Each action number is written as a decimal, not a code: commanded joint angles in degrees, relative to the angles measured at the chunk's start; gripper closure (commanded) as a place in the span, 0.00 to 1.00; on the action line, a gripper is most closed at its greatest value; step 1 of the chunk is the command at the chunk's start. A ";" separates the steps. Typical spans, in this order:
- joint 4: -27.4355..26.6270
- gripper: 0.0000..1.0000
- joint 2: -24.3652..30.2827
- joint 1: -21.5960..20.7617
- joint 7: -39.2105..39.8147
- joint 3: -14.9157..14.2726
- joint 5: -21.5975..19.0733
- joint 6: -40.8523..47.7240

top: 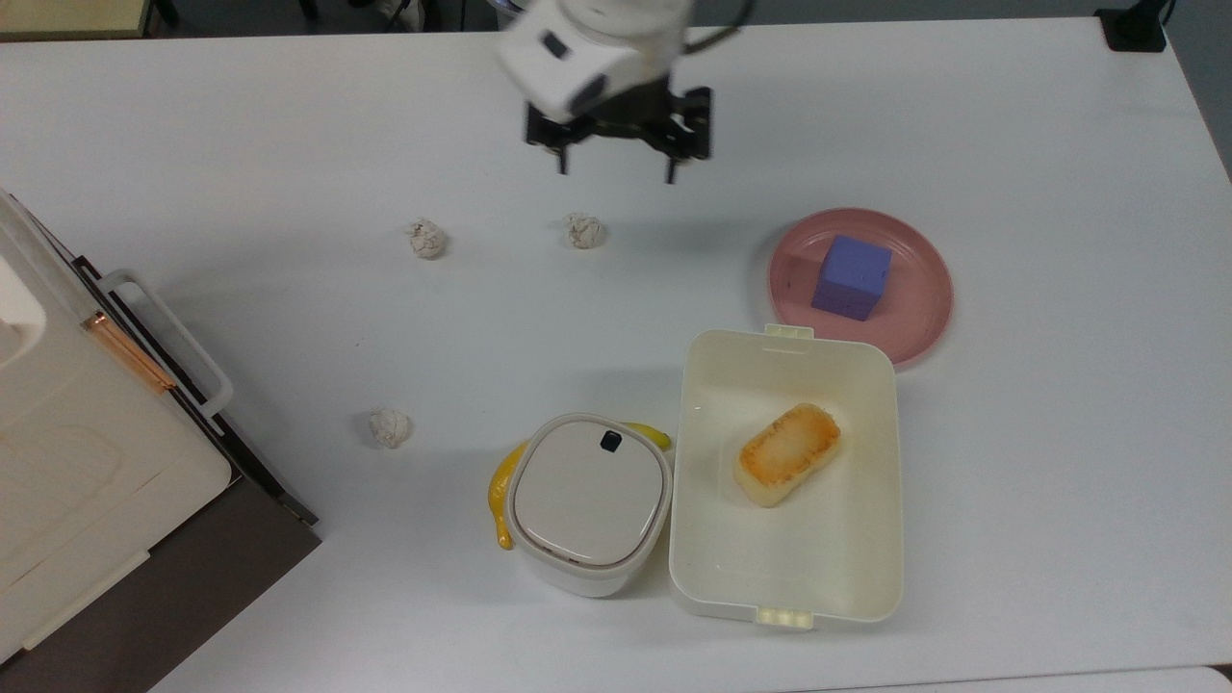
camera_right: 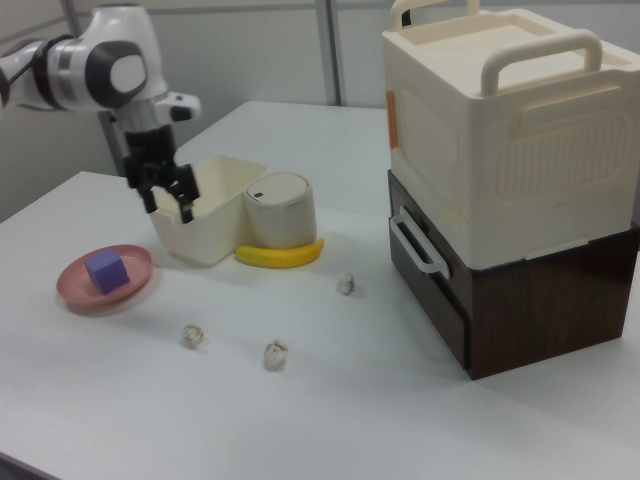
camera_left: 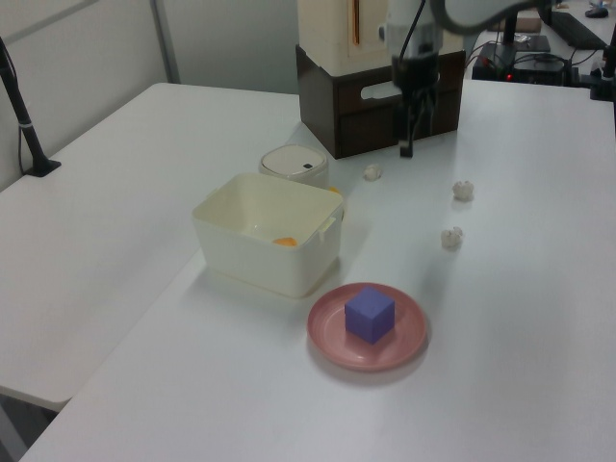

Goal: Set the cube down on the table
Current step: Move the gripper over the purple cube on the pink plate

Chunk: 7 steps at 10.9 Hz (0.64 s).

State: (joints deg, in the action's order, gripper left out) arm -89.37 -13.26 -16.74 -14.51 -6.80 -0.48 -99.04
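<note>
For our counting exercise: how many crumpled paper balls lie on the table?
3. In the top view, one and another lie before the tool; the third lies left of the lidded pot.
</note>
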 commanded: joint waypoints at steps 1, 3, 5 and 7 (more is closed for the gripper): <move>-0.71 0.00 -4.39 -8.46 -11.56 -0.58 -1.01 -4.92; 0.07 0.00 -7.99 -11.64 -17.98 0.90 -3.20 -8.16; 0.60 0.00 -9.84 -13.49 -23.17 1.09 -4.26 -10.37; 2.87 0.00 -14.40 -14.03 -26.35 2.40 -4.44 -13.27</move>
State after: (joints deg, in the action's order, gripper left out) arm -89.15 -23.66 -30.44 -37.38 -5.28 -3.47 -109.55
